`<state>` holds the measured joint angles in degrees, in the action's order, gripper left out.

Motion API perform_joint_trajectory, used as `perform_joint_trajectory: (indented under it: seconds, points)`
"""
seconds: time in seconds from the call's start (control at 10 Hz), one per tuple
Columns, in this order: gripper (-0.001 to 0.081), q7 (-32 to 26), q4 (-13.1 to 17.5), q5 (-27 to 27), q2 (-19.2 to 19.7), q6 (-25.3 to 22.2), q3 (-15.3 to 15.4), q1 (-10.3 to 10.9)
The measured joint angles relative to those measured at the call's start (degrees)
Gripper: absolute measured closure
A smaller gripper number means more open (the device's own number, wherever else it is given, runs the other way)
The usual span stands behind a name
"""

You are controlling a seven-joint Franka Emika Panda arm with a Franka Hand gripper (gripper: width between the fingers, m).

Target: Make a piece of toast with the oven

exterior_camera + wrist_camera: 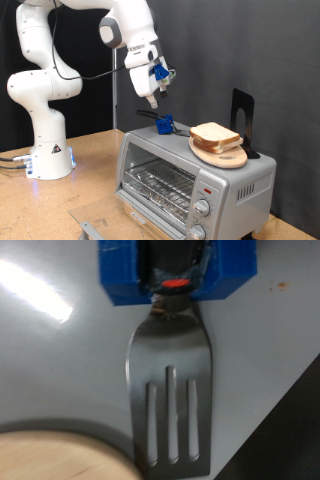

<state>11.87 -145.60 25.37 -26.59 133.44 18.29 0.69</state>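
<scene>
- Because the oven (190, 178) has a smooth, flat metal top, things on it could slide — a bump from the arm might push the round wooden plate (222, 155) off the edge.
- On that plate sits the piece of toast (216, 136), stacked with a second slice just like it, so a tip would drop both.
- From the wrist view, a slotted metal spatula (170, 390) lies flat on the top, its blade close to the plate; a crooked grab could make it skid.
- Bent over from the exterior view's top, the arm points its gripper (149, 98) down, hanging above the spatula's blue holder (165, 125) — not touching it.
- Its jaws are wide open.
</scene>
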Motion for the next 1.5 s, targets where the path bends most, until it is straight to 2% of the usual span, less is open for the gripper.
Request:
perform_joint_trajectory:
  seconds: [0.5,0.9,1.5]
  points:
    - [0.0006,-2.02,-1.6,1.77,3.48,2.72,0.75,1.41]
    - [0.0006,-6.09,-1.71,4.21,5.69,3.39,0.92,2.95]
    - [0.0006,-6.72,-2.36,4.57,5.83,4.51,1.38,3.76]
